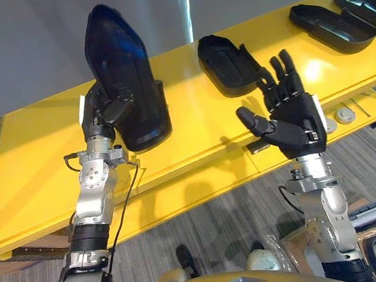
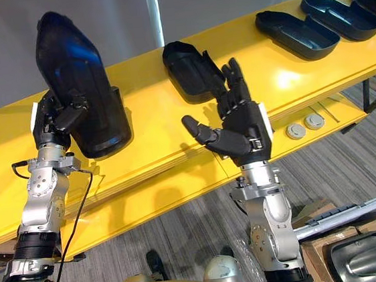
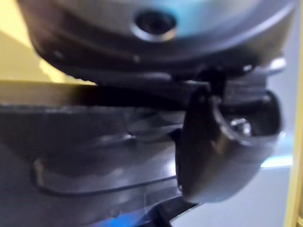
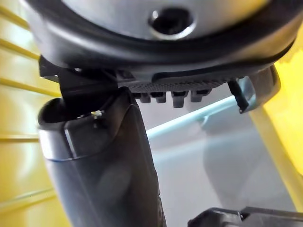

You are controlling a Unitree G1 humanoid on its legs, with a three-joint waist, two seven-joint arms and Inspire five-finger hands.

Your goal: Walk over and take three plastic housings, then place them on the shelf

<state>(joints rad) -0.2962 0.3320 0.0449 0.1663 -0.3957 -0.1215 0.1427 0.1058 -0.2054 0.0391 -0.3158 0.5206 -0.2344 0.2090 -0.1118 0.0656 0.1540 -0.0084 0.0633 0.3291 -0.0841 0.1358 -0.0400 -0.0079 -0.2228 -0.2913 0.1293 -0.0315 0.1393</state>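
- Held housing [image 1: 123, 67]: black plastic, standing upright. The left hand [image 1: 105, 116] clasps its lower side, thumb curled over the rim. The base appears to meet the yellow shelf [image 1: 34, 150], probably so it can be set down.
- Right hand [image 1: 293, 120]: empty, fingers straight and spread, raised before the shelf edge, near the second housing [image 1: 223, 60], which lies flat.
- Third housing [image 1: 331, 26] and fourth housing [image 1: 369, 4]: flat, side by side at the shelf's right end.
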